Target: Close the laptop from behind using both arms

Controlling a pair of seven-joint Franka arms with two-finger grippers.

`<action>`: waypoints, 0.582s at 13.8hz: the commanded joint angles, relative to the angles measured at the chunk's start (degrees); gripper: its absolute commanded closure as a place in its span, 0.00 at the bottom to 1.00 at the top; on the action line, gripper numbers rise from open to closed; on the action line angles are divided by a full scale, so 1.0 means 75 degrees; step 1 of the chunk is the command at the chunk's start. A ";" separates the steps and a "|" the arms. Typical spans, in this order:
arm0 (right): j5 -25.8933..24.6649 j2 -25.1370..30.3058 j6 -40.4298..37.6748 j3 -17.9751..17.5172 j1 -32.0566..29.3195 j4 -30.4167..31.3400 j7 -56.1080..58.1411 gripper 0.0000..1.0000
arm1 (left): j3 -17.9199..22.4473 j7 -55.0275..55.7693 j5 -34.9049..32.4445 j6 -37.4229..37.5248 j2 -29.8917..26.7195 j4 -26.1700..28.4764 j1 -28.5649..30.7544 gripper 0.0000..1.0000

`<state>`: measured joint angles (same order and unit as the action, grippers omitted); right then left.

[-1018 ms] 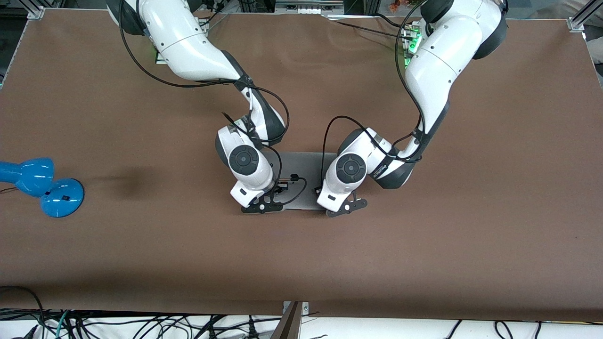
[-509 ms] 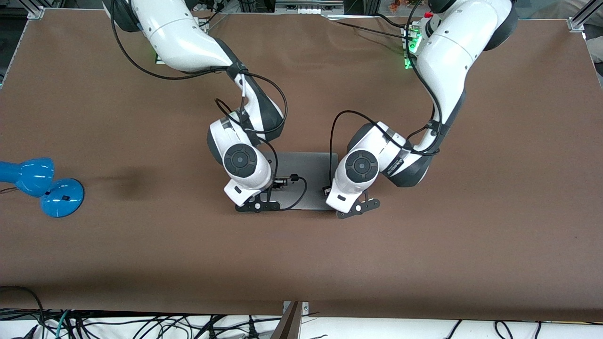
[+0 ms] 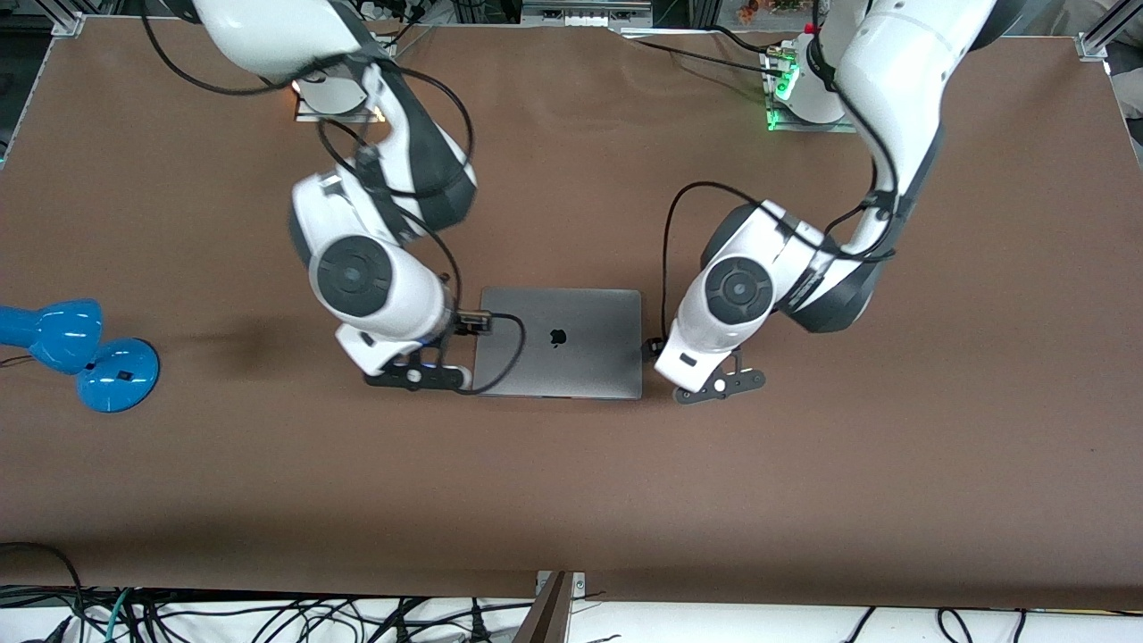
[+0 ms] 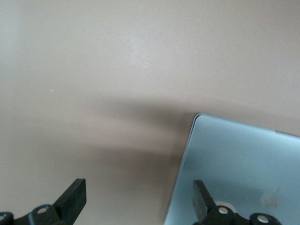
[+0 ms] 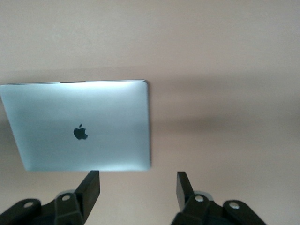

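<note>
Figure: the laptop (image 3: 558,343) lies shut and flat on the brown surface (image 3: 804,482), about midway between the two arms' ends, its lid with the black logo facing up. The right hand (image 3: 412,377) hangs above the surface just beside the laptop's edge toward the right arm's end; its fingers (image 5: 90,188) stand apart and hold nothing. The left hand (image 3: 720,386) hangs likewise just beside the other edge, fingers (image 4: 75,198) spread and empty. A blue lamp (image 3: 76,350) rests well apart, at the right arm's end. The laptop is judged stiff, thin and fairly heavy, with a smooth, slippery metal lid and a fragile screen; any contact should fall on the lid's outer corners, pressed evenly and gently
</note>
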<state>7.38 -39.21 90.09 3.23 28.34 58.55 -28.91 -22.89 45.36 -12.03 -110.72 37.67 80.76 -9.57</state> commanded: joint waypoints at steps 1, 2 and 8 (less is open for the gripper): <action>-0.0011 0.0715 -0.0643 -0.0138 -0.0472 0.0163 -0.0025 0.13 | 0.0342 -0.1111 0.0594 -0.0026 -0.1749 0.1743 0.0327 0.00; -0.0011 0.0891 -0.0807 -0.0138 -0.0648 0.0163 0.0010 0.08 | 0.0705 -0.1625 0.0921 -0.0038 -0.2241 0.2153 0.0246 0.00; -0.0104 0.1653 -0.1335 -0.0115 -0.1457 0.0174 0.1286 0.00 | 0.2710 -0.3597 0.1605 0.0699 -0.4878 0.3784 -0.0060 0.00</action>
<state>7.35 -29.31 81.34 3.19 19.25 58.52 -22.51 -6.04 21.80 -1.33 -106.07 9.63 102.28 -8.65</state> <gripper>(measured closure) 0.000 0.000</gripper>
